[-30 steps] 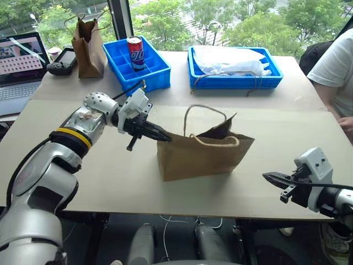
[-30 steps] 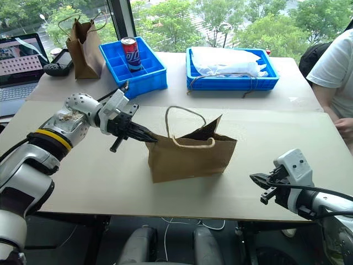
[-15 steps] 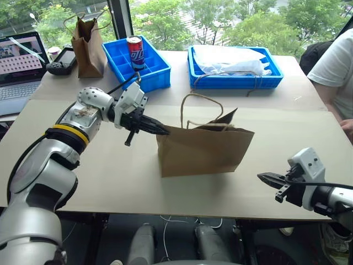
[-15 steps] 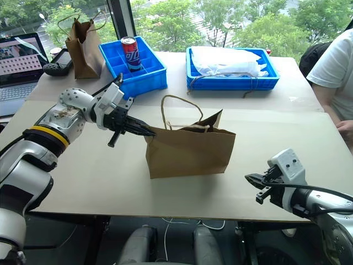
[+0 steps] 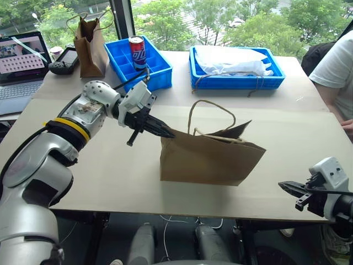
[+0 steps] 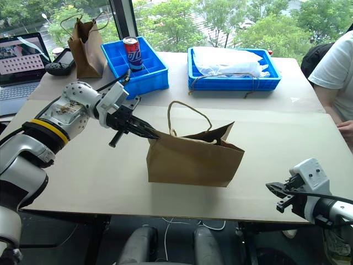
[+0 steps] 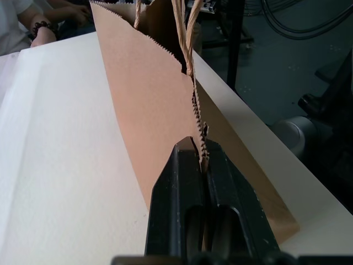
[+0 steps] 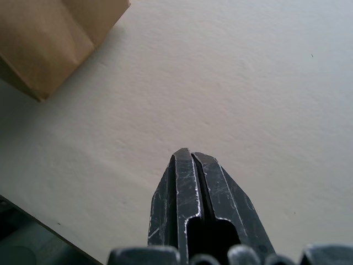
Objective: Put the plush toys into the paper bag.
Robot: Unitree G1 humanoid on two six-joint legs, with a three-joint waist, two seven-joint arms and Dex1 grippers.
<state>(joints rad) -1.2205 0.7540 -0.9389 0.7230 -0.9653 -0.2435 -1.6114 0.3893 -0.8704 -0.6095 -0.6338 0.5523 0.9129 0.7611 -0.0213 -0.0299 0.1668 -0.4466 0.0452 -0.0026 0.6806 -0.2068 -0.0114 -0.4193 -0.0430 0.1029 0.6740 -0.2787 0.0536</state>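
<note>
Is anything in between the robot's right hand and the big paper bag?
No. Only bare table lies between the shut right gripper and the paper bag. The left gripper is pinching the bag's top edge.

The bag (image 5: 209, 160) is wide, light-brown kraft paper with thin tan cord handles (image 5: 212, 113). It stands on the bench (image 5: 110, 171), leaning, its mouth open at the top with one flap sticking up. The left tool (image 5: 168, 134) is at its near upper corner, pinched shut on the paper edge there. The right tool (image 5: 285, 187) is well apart from it. The toys cannot be seen.
</note>
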